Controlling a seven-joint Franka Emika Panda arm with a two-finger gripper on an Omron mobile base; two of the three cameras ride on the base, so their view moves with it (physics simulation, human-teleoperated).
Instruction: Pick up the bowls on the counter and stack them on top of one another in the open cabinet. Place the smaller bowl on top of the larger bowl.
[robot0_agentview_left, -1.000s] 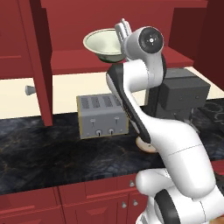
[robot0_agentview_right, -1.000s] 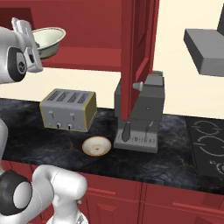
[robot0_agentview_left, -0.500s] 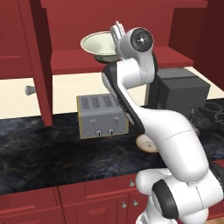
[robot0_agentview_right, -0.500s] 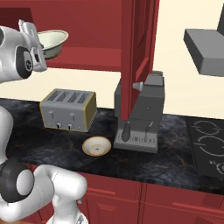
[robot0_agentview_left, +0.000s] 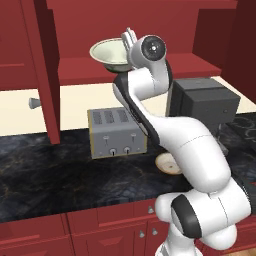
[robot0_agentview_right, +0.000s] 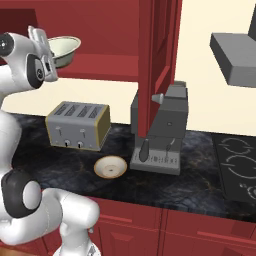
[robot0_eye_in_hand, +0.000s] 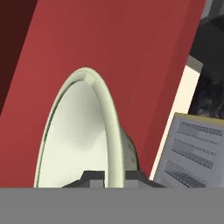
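The gripper (robot0_agentview_left: 128, 41) holds the larger bowl (robot0_agentview_left: 111, 52) by its flared rim, one fingertip inside the lip and one outside, as the hand view shows with the rim (robot0_eye_in_hand: 109, 131) running down between the two dark tips; the jaws stand narrow, closed on that thin wall. The bowl hangs up at the mouth of the open cabinet (robot0_agentview_left: 165, 65), above its flat red shelf (robot0_agentview_right: 107, 67) and not yet resting on it. The smaller bowl (robot0_agentview_right: 110, 167) sits on the counter (robot0_agentview_right: 60, 160), near the front corner of the toaster (robot0_agentview_right: 78, 125) and just beside the grey coffee machine (robot0_agentview_right: 160, 130). A deep bowl pinched at one edge looks like a stiff, hard, probably glazed thing (so likely slick under the pads), and its weight sits well off the grip, which I judge would make it want to swing or slip if the wrist moves sharply. A slow, level set-down on the shelf seems the safe course. The saucer-like bowl is low and shallow, so its tan rim is the only real place to take hold, again with one finger inside and one outside.
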